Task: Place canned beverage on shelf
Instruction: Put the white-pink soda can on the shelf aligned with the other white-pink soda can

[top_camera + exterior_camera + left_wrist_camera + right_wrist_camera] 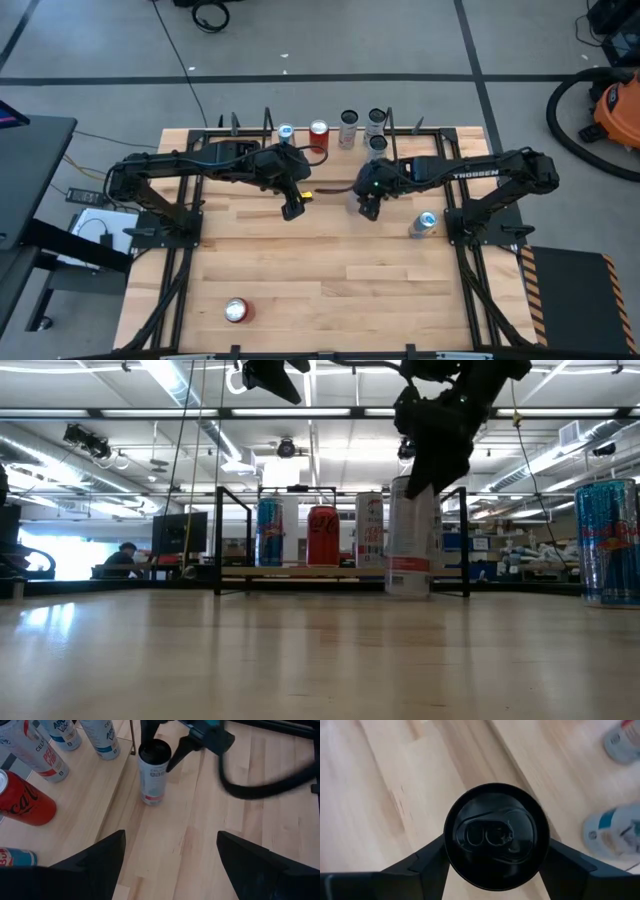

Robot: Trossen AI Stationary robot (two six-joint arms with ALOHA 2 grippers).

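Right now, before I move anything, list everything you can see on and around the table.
table: one, light wood, under both arms
shelf: one, light wood with black rods, at the table's far edge
red can on shelf: one, red, beside the blue can
blue can on shelf: one, blue and silver, leftmost on the shelf
white cans on shelf: three, white, right of the red can
black-topped can: one, white, upright on the table in front of the shelf
blue table can: one, blue-silver, table's right side
red table can: one, red, near edge
person: one, far back in the room
left gripper: open, empty, mid-table
right gripper: closed round the black-topped can
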